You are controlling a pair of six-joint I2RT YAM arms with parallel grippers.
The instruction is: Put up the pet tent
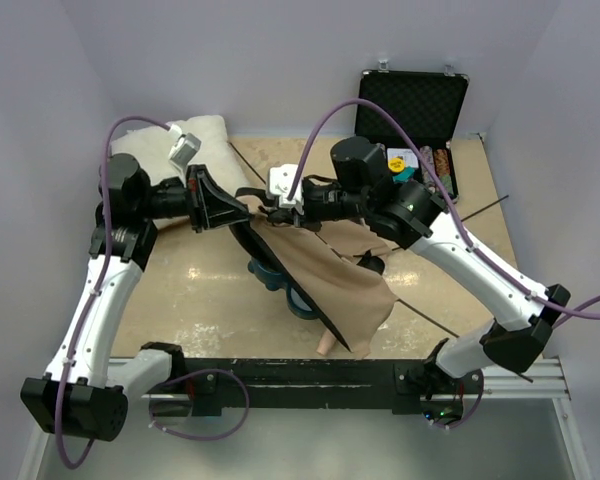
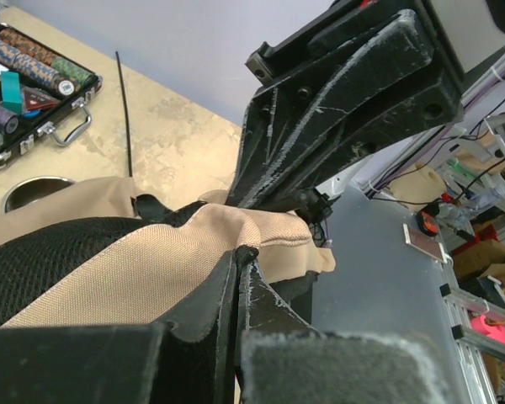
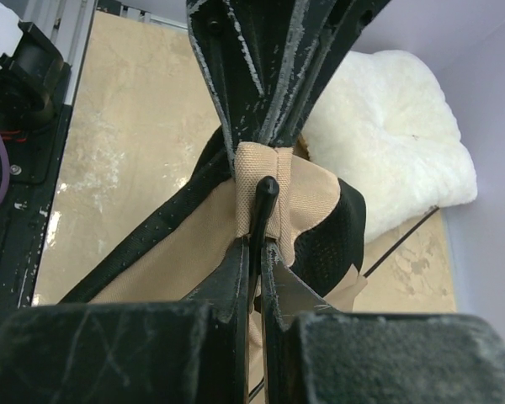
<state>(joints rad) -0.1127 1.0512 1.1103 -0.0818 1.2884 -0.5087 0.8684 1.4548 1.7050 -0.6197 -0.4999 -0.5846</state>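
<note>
I see the pet tent (image 1: 330, 285) hanging in a floppy heap near the white pillow (image 1: 215, 130), on the side closer to the arms' bases. Its low end seems to rest on the worktop (image 1: 190, 300). It is not a tent shape yet. The left fingers (image 2: 353, 101) are pressed together on a fold of the tan cloth at the top of the heap, close to the pillow. The right fingers (image 3: 252, 76) are just beside them, a bit farther from the pillow. They are pinched on a tan strip of the tent, where the round tip of a dark pole (image 3: 266, 195) pokes up. So both arms hold the top of the tent up off the worktop. I think this is the step of lifting the tent and sorting out its top point. Next, I guess the arms need to pull the cloth up and apart so it spreads out, with the pole kept in its strip. If a grip slips, the cloth may flop down.
</note>
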